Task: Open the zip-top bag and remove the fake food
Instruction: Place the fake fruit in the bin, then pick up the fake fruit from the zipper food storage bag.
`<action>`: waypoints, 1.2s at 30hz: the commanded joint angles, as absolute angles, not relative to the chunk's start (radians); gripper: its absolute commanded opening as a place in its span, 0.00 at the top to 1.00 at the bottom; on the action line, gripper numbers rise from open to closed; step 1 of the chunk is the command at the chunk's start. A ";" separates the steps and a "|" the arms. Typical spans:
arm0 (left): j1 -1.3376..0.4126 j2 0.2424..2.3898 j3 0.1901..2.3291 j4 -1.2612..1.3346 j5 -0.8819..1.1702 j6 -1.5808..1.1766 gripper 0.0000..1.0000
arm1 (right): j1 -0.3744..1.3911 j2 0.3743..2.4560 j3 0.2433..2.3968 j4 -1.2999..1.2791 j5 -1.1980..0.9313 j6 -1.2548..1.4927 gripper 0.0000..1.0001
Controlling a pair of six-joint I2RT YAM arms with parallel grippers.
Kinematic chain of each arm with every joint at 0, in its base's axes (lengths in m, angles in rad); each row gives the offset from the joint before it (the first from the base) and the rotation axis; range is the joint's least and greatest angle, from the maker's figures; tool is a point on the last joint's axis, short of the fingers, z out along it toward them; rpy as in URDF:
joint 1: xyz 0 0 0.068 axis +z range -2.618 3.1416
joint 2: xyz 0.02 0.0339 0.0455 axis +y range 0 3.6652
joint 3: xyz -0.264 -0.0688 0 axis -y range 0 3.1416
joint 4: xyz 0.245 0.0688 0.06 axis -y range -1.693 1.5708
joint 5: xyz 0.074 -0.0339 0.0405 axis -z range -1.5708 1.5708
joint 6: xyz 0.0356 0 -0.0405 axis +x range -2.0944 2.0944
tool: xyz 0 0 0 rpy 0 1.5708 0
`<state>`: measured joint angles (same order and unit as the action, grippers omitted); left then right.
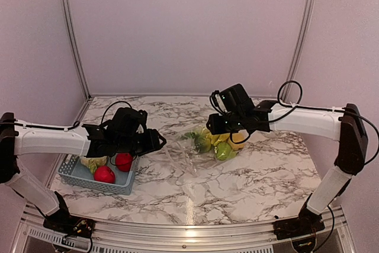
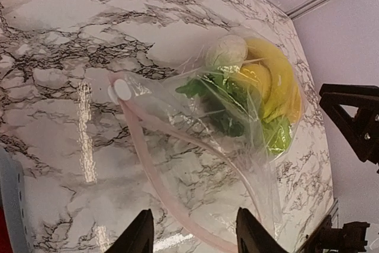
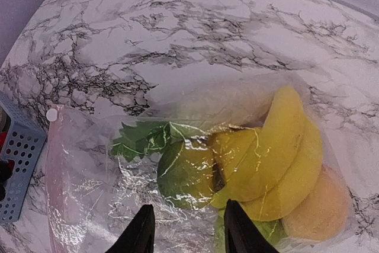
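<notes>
Far left, near edge of the marble table [image 1: 266, 176]: the blue basket [image 1: 74, 176], with two red apples [image 1: 105, 174] and a pale green leafy lump [image 1: 92, 161] sitting in it.

My left pincer [image 1: 155, 141] hangs just past the basket's far right corner and points right, toward the bag [image 1: 177, 158]. It's loose, fingers [image 2: 139, 235] well apart and nothing pinched. From its wrist camera the bag's pink zip strip [image 2: 154, 176] shows through the gap between them, further along the table, with the white slider [image 2: 122, 89] at the strip's far end. Can't say whether the strip touches either finger.

The bag lies flat mid-table, its mouth end to the left toward the basket, and you can see through it almost completely. All the food inside is bunched at its right end: green leaves [image 3: 145, 137] leftmost, then a green pear [image 3: 186, 173], two yellow bananas [image 3: 284, 146] curving over it, and an orange [image 3: 323, 211] furthest right.

My right pincer [image 1: 234, 137] hovers above that loaded end. Its fingers [image 3: 142, 229] sit partly apart with nothing between them. It's not actually clamping anything.
</notes>
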<state>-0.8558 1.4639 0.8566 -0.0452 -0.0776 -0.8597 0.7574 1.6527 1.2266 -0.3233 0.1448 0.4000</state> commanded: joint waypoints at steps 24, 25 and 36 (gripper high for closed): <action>-0.879 1.832 0.992 0.229 0.086 -0.988 0.83 | 0.745 1.791 1.252 -0.302 0.174 0.402 0.68; -0.878 1.840 0.995 0.229 0.090 -0.991 0.82 | 0.745 1.805 1.256 -0.298 0.181 0.400 0.68; -0.879 1.914 1.056 0.213 0.118 -1.007 0.76 | 0.745 1.829 1.262 -0.246 0.261 0.383 0.69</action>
<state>-0.8738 1.8858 1.0225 0.2153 0.1013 -1.0035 0.7532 1.8198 1.2274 -0.2871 0.2173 0.4057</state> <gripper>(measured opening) 0.229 0.304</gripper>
